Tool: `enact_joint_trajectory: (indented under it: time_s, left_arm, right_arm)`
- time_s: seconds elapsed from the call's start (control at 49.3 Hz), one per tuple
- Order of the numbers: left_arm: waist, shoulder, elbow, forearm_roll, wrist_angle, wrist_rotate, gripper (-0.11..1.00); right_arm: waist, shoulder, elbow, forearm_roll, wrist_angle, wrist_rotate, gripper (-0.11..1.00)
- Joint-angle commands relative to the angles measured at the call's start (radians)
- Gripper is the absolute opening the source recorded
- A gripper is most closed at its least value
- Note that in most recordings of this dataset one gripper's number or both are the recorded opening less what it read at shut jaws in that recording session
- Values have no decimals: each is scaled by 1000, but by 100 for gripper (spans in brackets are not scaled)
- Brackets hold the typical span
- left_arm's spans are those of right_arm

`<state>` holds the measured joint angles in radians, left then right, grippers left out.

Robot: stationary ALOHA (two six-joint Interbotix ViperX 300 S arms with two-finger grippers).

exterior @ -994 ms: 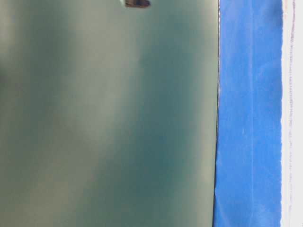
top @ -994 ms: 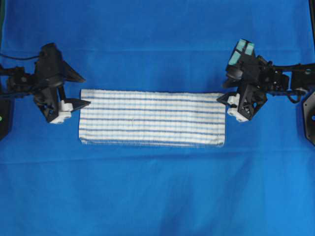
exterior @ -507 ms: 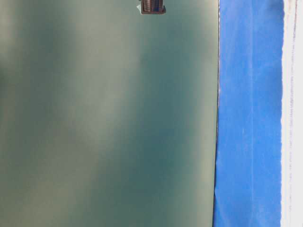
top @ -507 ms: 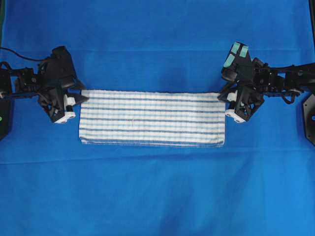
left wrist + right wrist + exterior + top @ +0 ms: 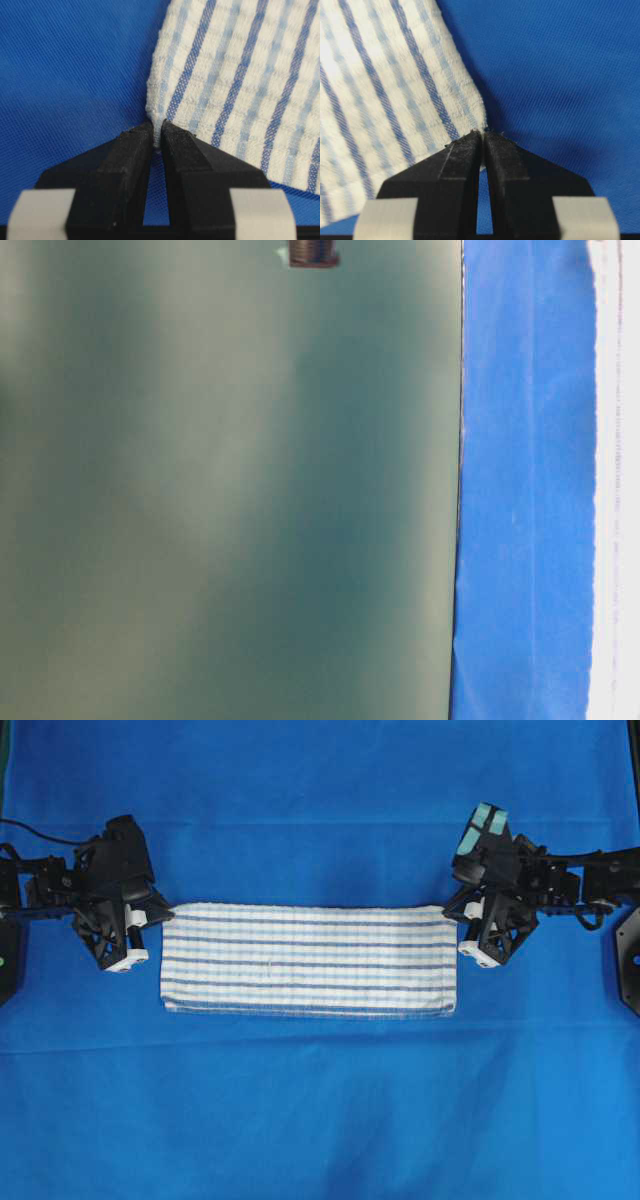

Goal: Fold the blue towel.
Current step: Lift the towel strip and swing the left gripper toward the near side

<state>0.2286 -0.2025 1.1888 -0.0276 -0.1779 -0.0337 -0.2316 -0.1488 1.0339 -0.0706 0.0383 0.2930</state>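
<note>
Fingertips of the left gripper [image 5: 156,137] and the right gripper [image 5: 483,134] are pinched nearly shut, each on a far corner of the blue-striped white towel [image 5: 308,960], which lies flat between them as a long strip on the blue tablecloth [image 5: 320,1120]. Each bite looks thin, only the corner's very edge. Lift both corners gently and level, or one may slip out

My table-level view is blocked by a blurred grey-green surface [image 5: 230,490]; both wrist views crop the blue-striped white towel [image 5: 240,75].
</note>
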Motion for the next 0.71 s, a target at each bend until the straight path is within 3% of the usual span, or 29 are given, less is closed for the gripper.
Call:
enact_joint_trajectory:
  time_s: [0.0,0.284,0.507,0.69]
  left_arm:
    - [2,-63,-23,2,35,0,4]
    - [-55,-291,-64,2,199,-11,4]
    - [-129,-479,-44,0,215,-21,4]
    - [-152,-549,-31,-2,215,-29,4]
  right_arm:
    - [-2,-67,-17,0,12,5,4]
    - [17,-296,-28,5,144,8,4]
    - [64,-442,-23,8,186,9,4]
    - [84,-494,-17,14,190,9,4]
